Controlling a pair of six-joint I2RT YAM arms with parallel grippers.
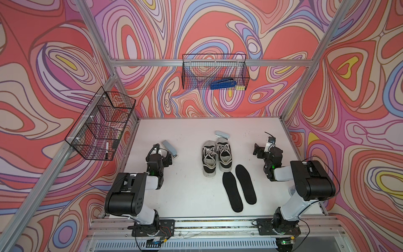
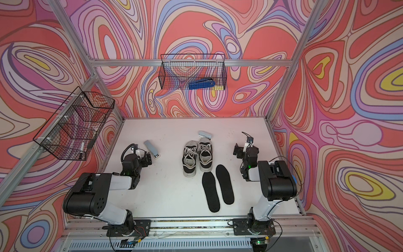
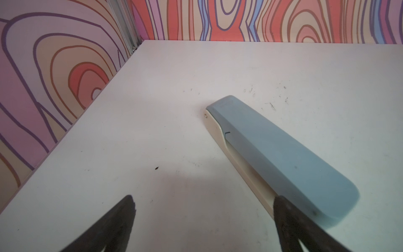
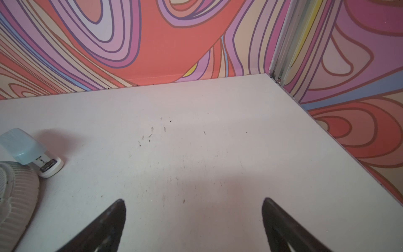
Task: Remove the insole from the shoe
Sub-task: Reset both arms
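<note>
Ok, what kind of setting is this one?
Probably a robot data-collection booth: white tabletop boxed by aluminium frame rails, swirl-patterned printed walls, a black wire basket hung on a rail.

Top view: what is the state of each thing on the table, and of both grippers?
Left gripper, open, empty.
Right gripper, open, empty.
Shoes, upright, laced, side by side.
Insoles, out, flat beside the shoes.
Stapler by the left gripper, closed.
Stapler behind the shoes, closed.
</note>
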